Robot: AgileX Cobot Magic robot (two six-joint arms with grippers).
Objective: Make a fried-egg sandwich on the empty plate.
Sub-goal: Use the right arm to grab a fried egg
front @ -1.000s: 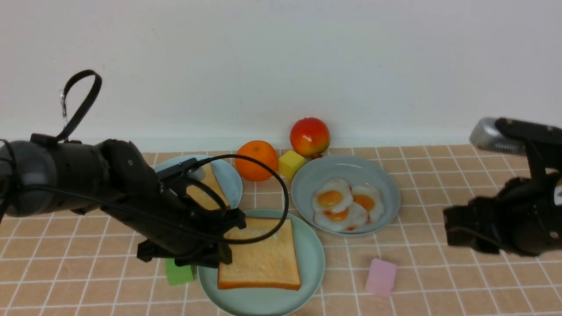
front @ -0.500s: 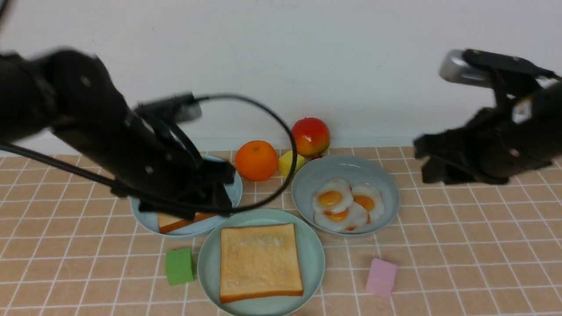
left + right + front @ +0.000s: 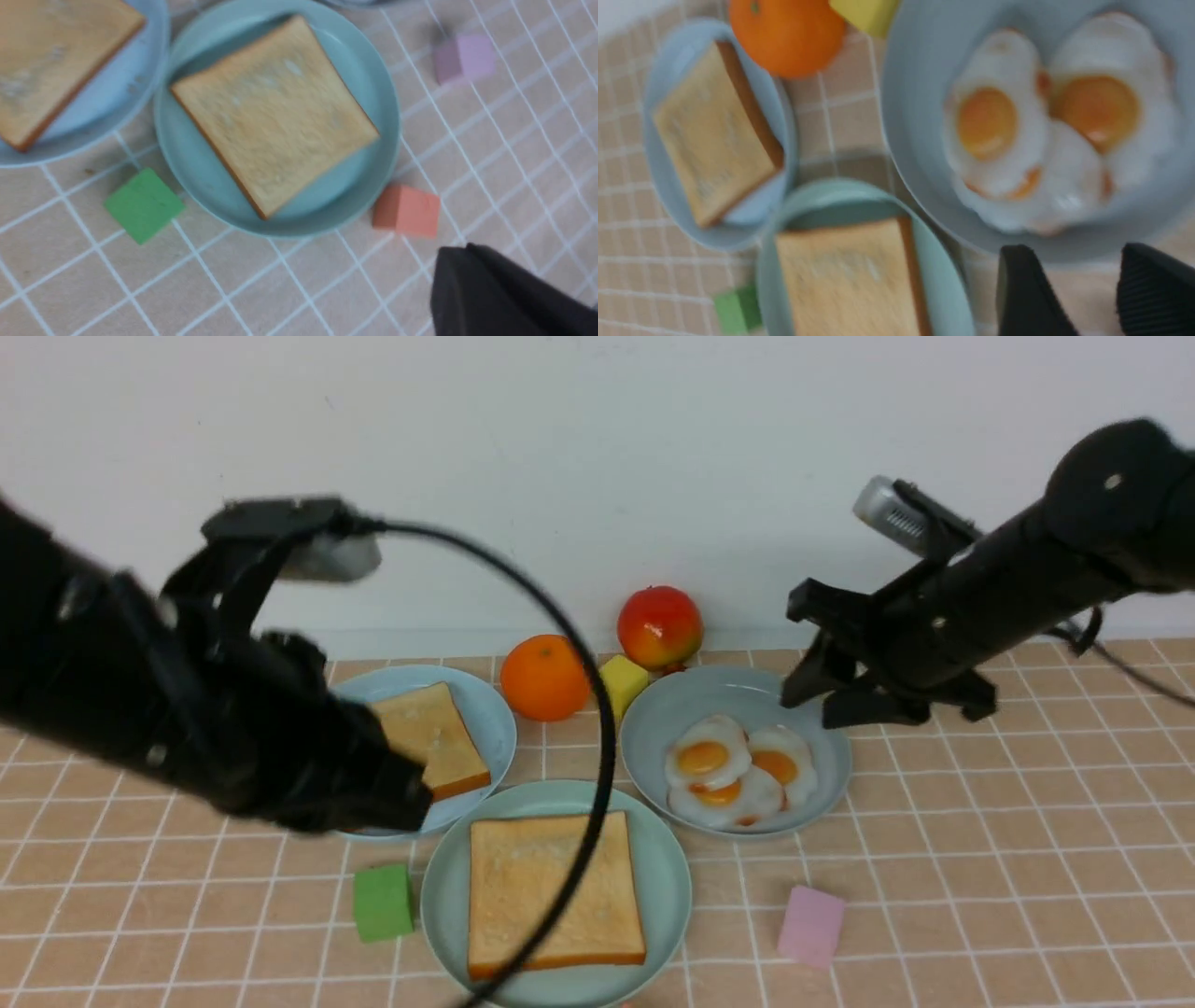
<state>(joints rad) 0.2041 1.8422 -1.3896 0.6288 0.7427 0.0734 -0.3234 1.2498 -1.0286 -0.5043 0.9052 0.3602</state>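
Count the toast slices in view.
2. One toast slice lies on the mint-green plate nearest the robot; the second toast slice sits on the sky-blue plate behind-left, partly covered by the left arm. Any stacked underneath would be hidden.

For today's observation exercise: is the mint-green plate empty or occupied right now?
Occupied: one toast slice lies flat on the mint-green plate, with nothing on top of the toast.

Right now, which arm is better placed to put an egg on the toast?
Right. The right gripper hangs open by the eggs. The left gripper is shut, across by the spare toast.
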